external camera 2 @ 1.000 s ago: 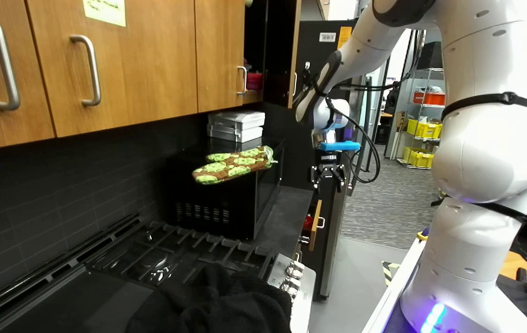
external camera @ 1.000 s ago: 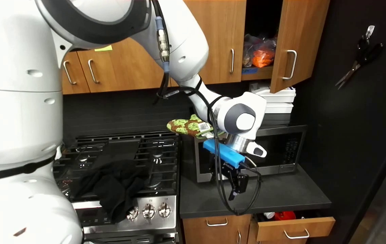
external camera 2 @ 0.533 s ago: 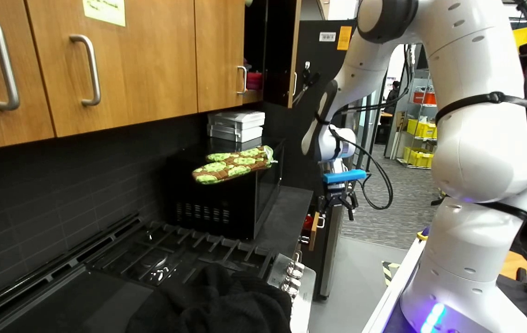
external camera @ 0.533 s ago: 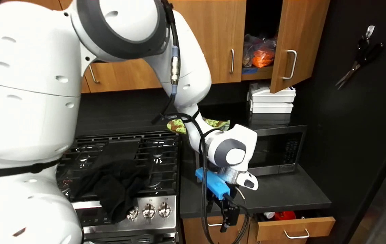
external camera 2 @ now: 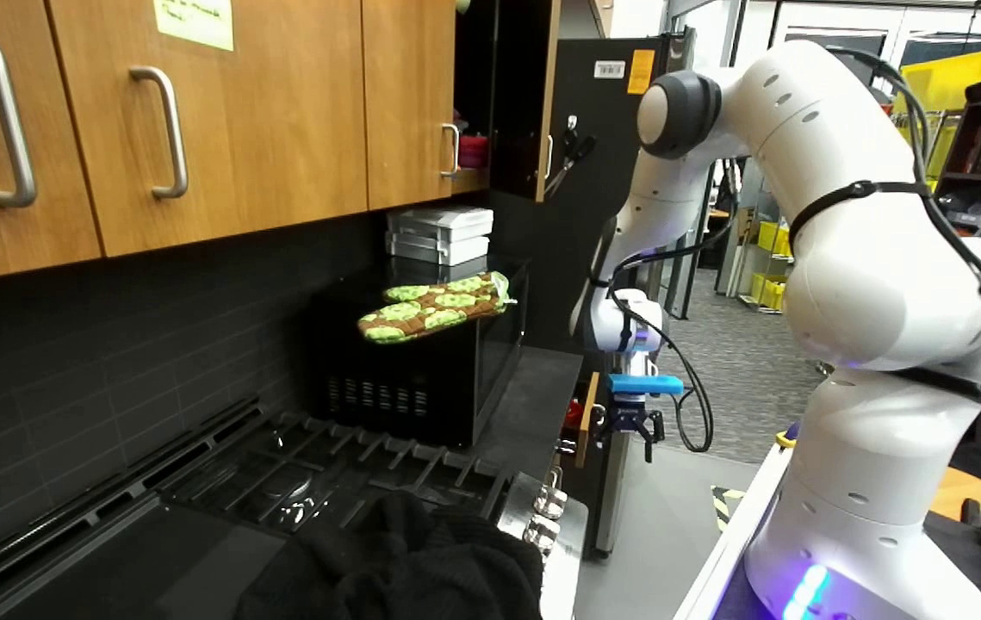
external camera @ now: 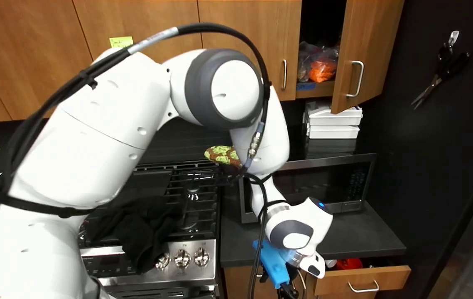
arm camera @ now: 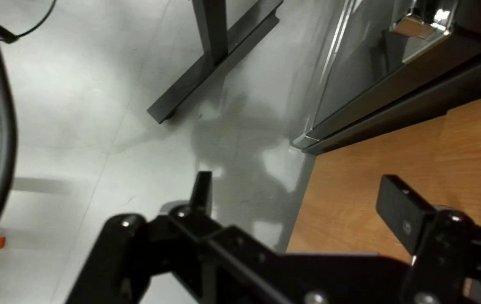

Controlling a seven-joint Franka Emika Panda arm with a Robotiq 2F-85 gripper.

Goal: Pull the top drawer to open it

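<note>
Your gripper (arm camera: 297,196) hanging low on near side of table (external camera: 365,234), jaws spread wide! Right top drawer (external camera: 363,280) stands pulled out, red item (external camera: 349,264) inside; left top drawer (external camera: 237,282) sits closed below table edge, partly hidden behind your blue casing (external camera: 273,265).

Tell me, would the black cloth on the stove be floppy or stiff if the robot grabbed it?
Probably floppy: the black cloth lies in crumpled folds. Tugged forward, it might slide off, since part of it hangs over the stove's front panel.
</note>
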